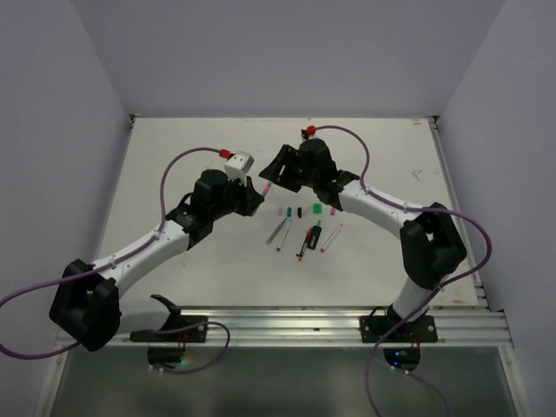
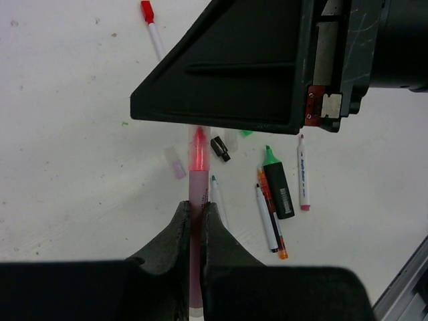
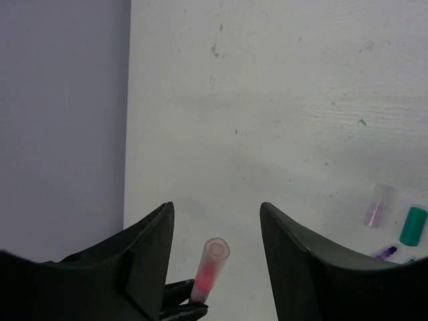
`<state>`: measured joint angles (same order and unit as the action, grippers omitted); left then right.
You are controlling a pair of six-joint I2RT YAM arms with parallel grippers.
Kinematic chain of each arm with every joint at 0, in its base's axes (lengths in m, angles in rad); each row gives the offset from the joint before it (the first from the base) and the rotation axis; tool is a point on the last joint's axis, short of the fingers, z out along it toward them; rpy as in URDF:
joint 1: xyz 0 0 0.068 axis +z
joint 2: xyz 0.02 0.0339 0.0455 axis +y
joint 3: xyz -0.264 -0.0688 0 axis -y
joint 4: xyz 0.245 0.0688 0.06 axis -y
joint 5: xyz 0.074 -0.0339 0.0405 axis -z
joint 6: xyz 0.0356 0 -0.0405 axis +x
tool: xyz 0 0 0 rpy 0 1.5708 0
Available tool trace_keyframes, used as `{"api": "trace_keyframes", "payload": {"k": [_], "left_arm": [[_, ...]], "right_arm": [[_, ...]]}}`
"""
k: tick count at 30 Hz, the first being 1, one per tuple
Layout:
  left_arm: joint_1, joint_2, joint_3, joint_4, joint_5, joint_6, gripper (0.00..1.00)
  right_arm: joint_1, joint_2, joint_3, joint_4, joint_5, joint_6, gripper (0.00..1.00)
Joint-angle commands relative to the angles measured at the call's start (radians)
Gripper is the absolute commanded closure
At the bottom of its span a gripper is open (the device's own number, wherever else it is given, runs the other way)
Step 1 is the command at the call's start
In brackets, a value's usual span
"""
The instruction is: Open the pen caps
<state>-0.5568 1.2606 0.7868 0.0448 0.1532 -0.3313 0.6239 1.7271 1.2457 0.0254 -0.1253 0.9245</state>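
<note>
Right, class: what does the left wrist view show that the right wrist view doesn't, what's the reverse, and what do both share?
Only the left wrist view: the highlighter, a black cap and a red-capped pen. Only the right wrist view: the grey wall, and the right end effector standing open around the pink pen's capped end. Both: the left end effector clamped on the pink pen and the white table.

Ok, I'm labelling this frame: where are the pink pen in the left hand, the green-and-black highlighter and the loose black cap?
pink pen (image 2: 198, 190): left wrist view, on its pink barrel.
highlighter (image 2: 281, 194): left wrist view, on its black body.
black cap (image 2: 220, 148): left wrist view, on its middle.
</note>
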Motion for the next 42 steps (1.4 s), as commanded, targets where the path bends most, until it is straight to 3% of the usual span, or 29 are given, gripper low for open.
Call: {"api": "trace_keyframes", "payload": {"k": [1, 16, 31, 37, 42], "left_arm": [[-0.002, -0.033, -0.012, 0.056, 0.029, -0.009, 1.00], [-0.003, -0.047, -0.031, 0.076, 0.034, -0.018, 1.00], [-0.003, -0.047, -0.037, 0.109, 0.029, -0.031, 1.00], [-0.003, -0.038, -0.035, 0.104, 0.036, -0.029, 1.00], [-0.003, -0.035, -0.040, 0.083, 0.051, -0.022, 0.99]], "right_arm": [[0.013, -0.001, 0.032, 0.071, -0.040, 0.043, 0.43], [0.031, -0.031, -0.035, 0.100, -0.045, 0.074, 0.58], [0.036, -0.026, -0.055, 0.119, -0.045, 0.085, 0.65], [0.036, -0.031, -0.051, 0.117, -0.034, 0.073, 0.76], [0.036, -0.035, -0.049, 0.110, -0.030, 0.059, 0.92]]}}
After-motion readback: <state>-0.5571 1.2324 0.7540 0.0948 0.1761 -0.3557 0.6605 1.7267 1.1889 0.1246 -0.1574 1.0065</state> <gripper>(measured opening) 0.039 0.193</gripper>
